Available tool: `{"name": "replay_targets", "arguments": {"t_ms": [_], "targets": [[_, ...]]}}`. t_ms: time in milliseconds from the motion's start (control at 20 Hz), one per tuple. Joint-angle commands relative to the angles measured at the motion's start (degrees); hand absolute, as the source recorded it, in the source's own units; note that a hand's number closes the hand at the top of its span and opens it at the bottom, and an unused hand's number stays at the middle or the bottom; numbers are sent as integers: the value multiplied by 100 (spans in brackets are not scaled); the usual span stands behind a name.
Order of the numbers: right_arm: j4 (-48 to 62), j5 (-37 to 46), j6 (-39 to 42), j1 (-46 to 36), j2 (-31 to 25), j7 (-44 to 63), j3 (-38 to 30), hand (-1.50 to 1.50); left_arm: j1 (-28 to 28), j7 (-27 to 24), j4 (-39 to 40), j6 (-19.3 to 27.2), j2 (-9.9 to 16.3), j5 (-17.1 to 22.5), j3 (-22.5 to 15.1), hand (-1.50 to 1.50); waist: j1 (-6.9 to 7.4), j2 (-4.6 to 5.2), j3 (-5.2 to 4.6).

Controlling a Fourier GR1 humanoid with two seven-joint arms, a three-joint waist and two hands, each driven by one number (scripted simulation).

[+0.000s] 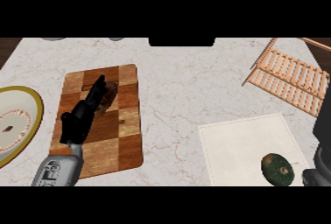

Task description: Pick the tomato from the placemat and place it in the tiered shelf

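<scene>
Although the task names a tomato, the round, dark green, mottled object (279,169) that we saw on the pale cloth placemat (242,140) looked more like a green fruit; we took it as the task's thing. It lay near the placemat's lower right corner, untouched and apart from both hands. Just beside it, at the view's right edge, showed a dark part of the right hand (317,173); we could not tell how its fingers stood. Beyond the placemat, at the upper right, stood the slatted light-wood tiered shelf (291,76), well apart from the fruit and holding nothing that we could see. Across the white marble counter (174,78), the left hand (84,113) lay stretched over a checkered brown wooden cutting board (126,144), its fingers straight and gripping nothing. A cream plate with a yellow rim (32,105) sat at the left edge. We judged the task barely begun: grasping, carrying and placing all remained.
</scene>
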Motion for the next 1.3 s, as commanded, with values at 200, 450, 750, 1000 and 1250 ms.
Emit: {"name": "replay_targets", "arguments": {"t_ms": [200, 450, 750, 1000, 1250], "targets": [[849, -64, -610, 296, -547, -563, 101, 150, -41, -10, 47, 110, -138, -107, -57, 0, 30, 12, 0], [1427, -205, -1819, 670, -757, -515, -354, 150, 61, 114, -142, 114, -223, -145, -166, 0, 45, 18, 3], [1358, -1164, -3292, 682, -542, -858, -711, 150, 54, 92, -163, 139, -196, -214, -167, 0, 56, 16, 5], [1153, -1700, -3195, 1018, -844, -1111, -778, 150, 254, 68, -206, -129, -57, -62, -83, 0, 15, -3, 1], [1672, -2258, -3505, 1010, -1281, -1494, -998, 150, 185, -79, -125, 3, -131, -121, -31, 0, 17, 4, 1]]}}
